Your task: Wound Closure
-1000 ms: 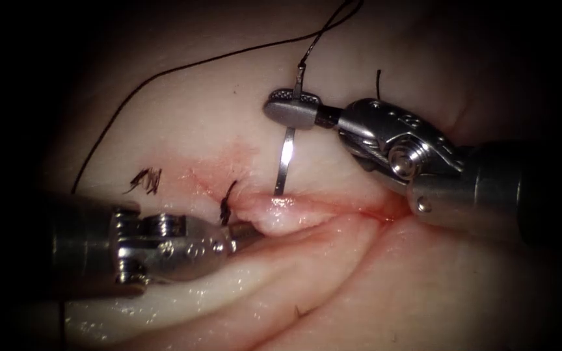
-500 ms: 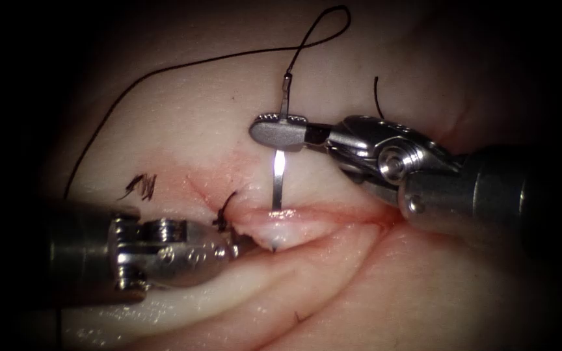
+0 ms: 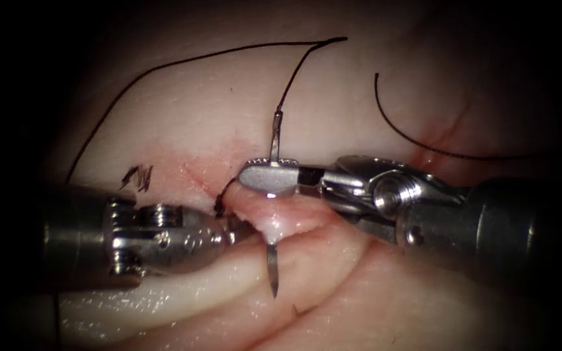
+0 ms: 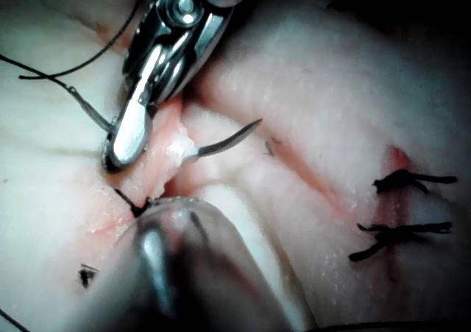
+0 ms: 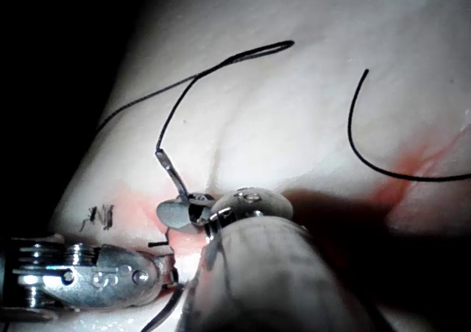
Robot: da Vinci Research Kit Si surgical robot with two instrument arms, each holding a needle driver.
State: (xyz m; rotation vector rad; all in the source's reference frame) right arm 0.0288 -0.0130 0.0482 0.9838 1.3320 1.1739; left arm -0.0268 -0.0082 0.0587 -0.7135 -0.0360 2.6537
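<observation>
My right tool (image 3: pixel 267 177) reaches in from the right, its jaws shut on the curved needle (image 3: pixel 272 263) near the tail. The needle passes through the upper lip of the cut (image 3: pixel 307 224). Its tail stands above the jaws and its point sticks out below the pale tissue lip, inside the cut. The same grip appears in the left wrist view, needle (image 4: pixel 224 139) and right tool (image 4: pixel 132 129), and in the right wrist view, right tool (image 5: pixel 180 210). From the left, my left tool (image 3: pixel 234 229) is shut on the tissue lip beside the needle. Black thread (image 3: pixel 183 62) arcs from the needle's tail up and away to the left.
A tied stitch (image 3: pixel 221 201) sits just left of the needle, and short cut thread ends (image 3: pixel 139 177) lie further left. A loose black strand (image 3: pixel 398 130) curves across the tissue at the right. Red fluid tints the cut's upper edge. Two finished stitches (image 4: pixel 401 207) also sit on the tissue.
My right tool has swung down toward the cut and driven the needle through the upper lip; the point now shows below it. The thread loop followed downward. The left tool stayed holding.
</observation>
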